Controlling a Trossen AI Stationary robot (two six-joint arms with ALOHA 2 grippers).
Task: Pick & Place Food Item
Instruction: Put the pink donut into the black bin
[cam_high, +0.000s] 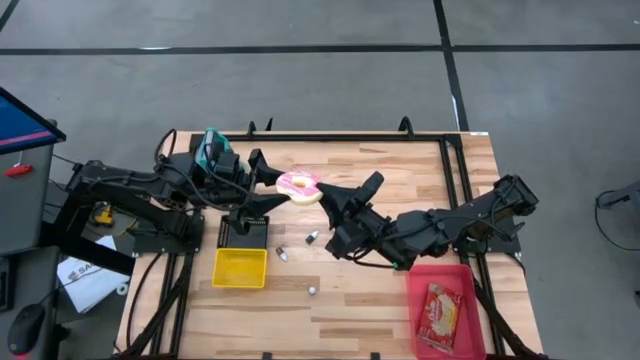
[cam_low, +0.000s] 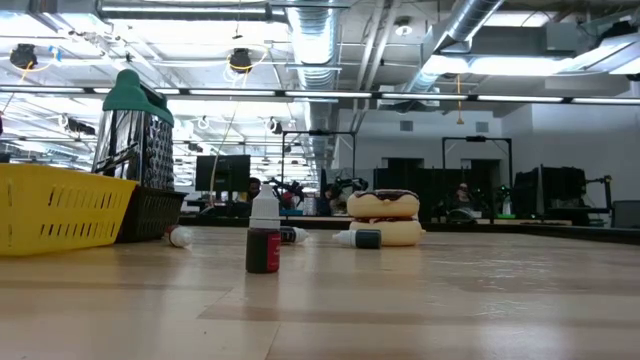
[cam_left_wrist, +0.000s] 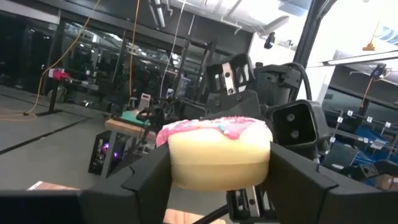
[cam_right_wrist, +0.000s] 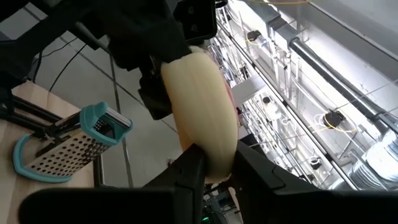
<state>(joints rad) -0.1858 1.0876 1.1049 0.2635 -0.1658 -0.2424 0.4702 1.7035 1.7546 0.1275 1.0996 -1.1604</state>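
High view: the donut (cam_high: 298, 187) with pink icing is up in the air over the back middle of the tabletop (cam_high: 370, 300), held between two arms. The left gripper (cam_high: 272, 180) is at the donut's left side and the right gripper (cam_high: 330, 195) is at its right side. A grater (cam_high: 211, 150) is to the left of the donut. A yellow bin (cam_high: 240, 268) is in front of the donut and a bit left. A red bin (cam_high: 446, 310) with a snack pack in it is in front and far to the right. Small bottles (cam_high: 281, 255) lie in front of the donut.

Low view: no arm shows. Two more donuts (cam_low: 383, 217), with dark icing, sit stacked on the tabletop far back. A little bottle (cam_low: 264, 237) stands in front of them and to their left.

Left wrist view: the left fingers (cam_left_wrist: 149, 177) are spread, one on each side of the donut. I cannot tell if they press it yet.

Right wrist view: the right fingers (cam_right_wrist: 189, 168) pinch the donut at its edge, and the donut is held roughly flat.

I think the donut is light and a bit squashy, with a smooth skin that could slip. The best hold looks like across its two round sides, squeezed gently so it does not bend or pop out.
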